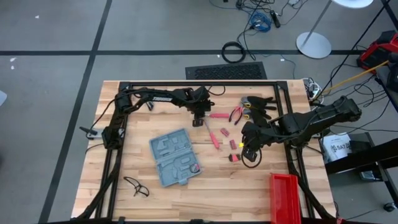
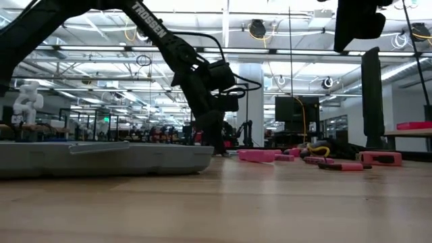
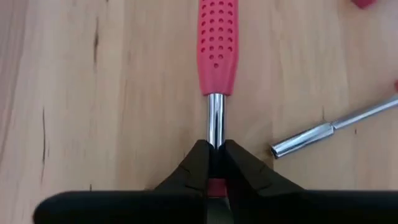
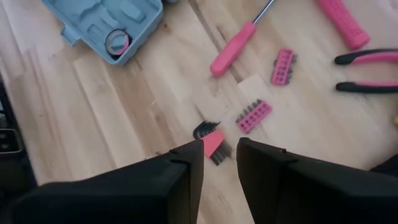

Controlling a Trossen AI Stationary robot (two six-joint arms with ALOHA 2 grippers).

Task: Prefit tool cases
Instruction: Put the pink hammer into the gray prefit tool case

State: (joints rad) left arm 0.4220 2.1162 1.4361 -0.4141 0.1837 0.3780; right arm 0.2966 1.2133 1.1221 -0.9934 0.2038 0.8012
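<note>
The open blue-grey tool case (image 1: 175, 157) lies flat on the table left of centre, its tray up; it also shows in the low view (image 2: 101, 156) and the right wrist view (image 4: 106, 25). A pink-handled tool with a chrome shaft (image 3: 216, 43) lies on the table at the far centre. My left gripper (image 1: 199, 117) is down on this tool, shut on it. My right gripper (image 4: 219, 162) hangs open above the table right of centre. Below it lies a pink hex-key set (image 4: 211, 144). My left gripper pinches the tool's chrome shaft (image 3: 215, 127) between its two fingertips (image 3: 198, 158), just short of the pink perforated handle. The fingers slant down from above, one on each side of the shaft. The tool lies flat on the table.
Loose pink tools lie between the arms: a screwdriver (image 4: 239, 43), two bit holders (image 4: 254, 116), and pliers. A red bin (image 1: 285, 196) stands at the near right. A black wire-like object (image 1: 137, 186) lies near the front left.
</note>
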